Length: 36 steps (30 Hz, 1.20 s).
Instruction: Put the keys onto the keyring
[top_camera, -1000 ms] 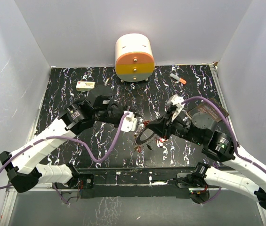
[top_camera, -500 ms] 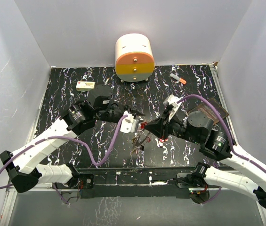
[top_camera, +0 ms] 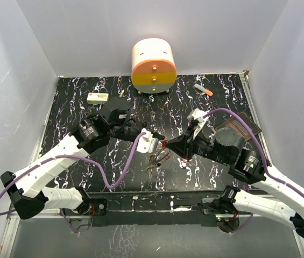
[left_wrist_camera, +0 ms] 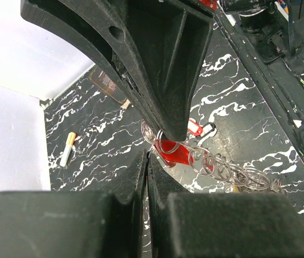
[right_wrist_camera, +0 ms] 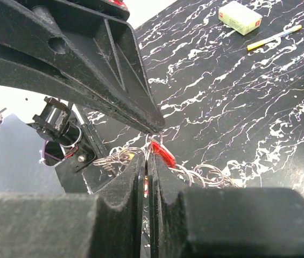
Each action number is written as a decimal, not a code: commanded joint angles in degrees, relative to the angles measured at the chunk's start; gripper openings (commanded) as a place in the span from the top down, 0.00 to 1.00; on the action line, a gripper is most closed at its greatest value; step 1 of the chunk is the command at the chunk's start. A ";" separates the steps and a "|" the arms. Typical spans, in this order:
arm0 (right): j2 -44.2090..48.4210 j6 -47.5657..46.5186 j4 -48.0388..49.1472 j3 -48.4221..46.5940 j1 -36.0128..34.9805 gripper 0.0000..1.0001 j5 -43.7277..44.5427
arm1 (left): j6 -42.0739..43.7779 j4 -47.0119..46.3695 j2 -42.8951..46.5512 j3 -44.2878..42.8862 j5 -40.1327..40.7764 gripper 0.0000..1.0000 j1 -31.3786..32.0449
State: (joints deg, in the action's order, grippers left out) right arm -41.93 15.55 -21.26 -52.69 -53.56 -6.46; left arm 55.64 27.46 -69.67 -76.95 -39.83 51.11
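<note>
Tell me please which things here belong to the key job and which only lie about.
For the job: keys; keyring of linked rings; left pincer and right pincer, both shut at it.

Lying about: round drawer box; marker pen; pale block.

Black tabletop (top_camera: 178, 102) veined with white marbling. Cream drawer unit (top_camera: 153, 67) fronted orange, yellow, grey; right of it an orange-tipped white marker (top_camera: 203, 89), left a pale-yellow box (top_camera: 97, 97). Red-headed key (left_wrist_camera: 174, 152).
</note>
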 commanded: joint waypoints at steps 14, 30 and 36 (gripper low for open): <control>3.79 1.21 11.91 -0.13 0.04 0.92 7.29 | -2.62 -2.03 3.02 2.32 -2.90 1.00 0.40; 3.17 1.85 10.18 -0.31 0.04 0.92 4.69 | -5.76 -19.78 8.53 9.17 6.37 0.73 0.48; 2.35 1.88 10.36 -0.48 0.04 0.92 3.79 | -7.24 -19.48 6.97 8.16 4.58 0.57 0.52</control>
State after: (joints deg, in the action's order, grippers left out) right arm -39.75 16.99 -17.37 -52.60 -53.52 -1.74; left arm 49.89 9.85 -62.81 -68.14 -33.63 51.40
